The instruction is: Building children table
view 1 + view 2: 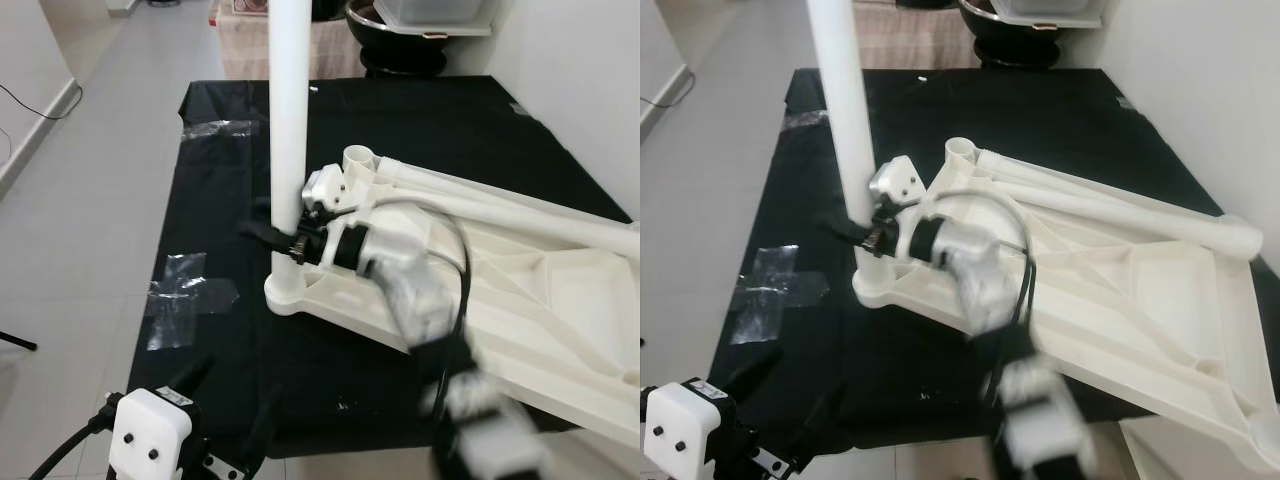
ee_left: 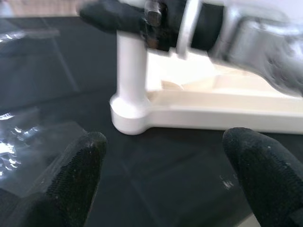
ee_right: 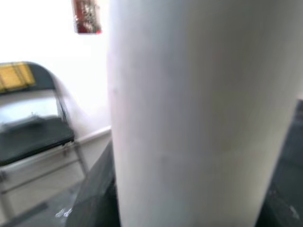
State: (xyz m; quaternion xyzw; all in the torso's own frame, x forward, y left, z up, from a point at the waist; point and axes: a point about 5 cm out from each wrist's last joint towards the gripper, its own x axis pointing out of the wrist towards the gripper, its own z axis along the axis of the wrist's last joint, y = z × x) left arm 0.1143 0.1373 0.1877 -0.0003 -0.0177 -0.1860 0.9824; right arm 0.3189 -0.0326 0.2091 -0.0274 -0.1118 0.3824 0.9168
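Note:
A white children's table top lies upside down on a black-covered table. One white leg stands upright in the corner socket nearest me on the left. My right gripper is shut on this leg just above the socket, and the leg looms close in the right wrist view. A second white leg lies flat across the top, beside an empty socket at the far corner. My left gripper hangs open and low at the table's near edge, its fingers pointing at the socket.
Clear tape patches stick to the black cloth on the left. A dark bowl and a plastic box stand beyond the table's far end. A wall runs along the right, with open floor on the left. A folding chair stands by a wall.

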